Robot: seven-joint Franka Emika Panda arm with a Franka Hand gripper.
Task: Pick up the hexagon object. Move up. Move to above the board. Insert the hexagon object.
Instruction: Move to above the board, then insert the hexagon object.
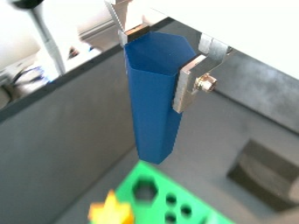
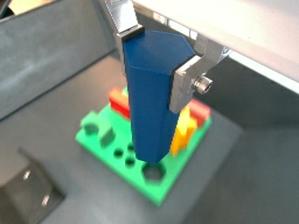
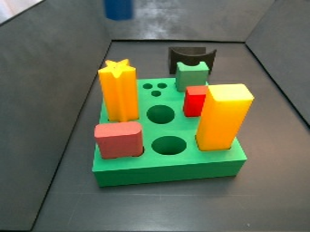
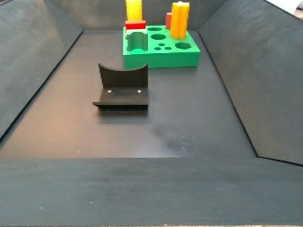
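My gripper (image 1: pixel 156 66) is shut on the hexagon object (image 1: pixel 156 96), a tall dark blue faceted column. Its flat silver fingers (image 2: pixel 184 80) clamp two opposite faces near the column's top, and the column hangs straight down, high in the air. Both wrist views show the board (image 2: pixel 114 150) below the column's lower end, a bright green block with round and shaped holes. In a side view only the column's blue lower end (image 3: pixel 118 9) shows at the top edge, above and behind the board (image 3: pixel 169 170). The gripper itself is out of both side views.
On the board stand a yellow-orange star post (image 3: pixel 118 91), a yellow rectangular block (image 3: pixel 224 116), a red block (image 3: pixel 119 140), a small red peg (image 3: pixel 195 100) and a small green peg (image 3: pixel 190 74). The dark fixture (image 4: pixel 120 87) stands on the floor beside the board. Grey walls enclose the floor.
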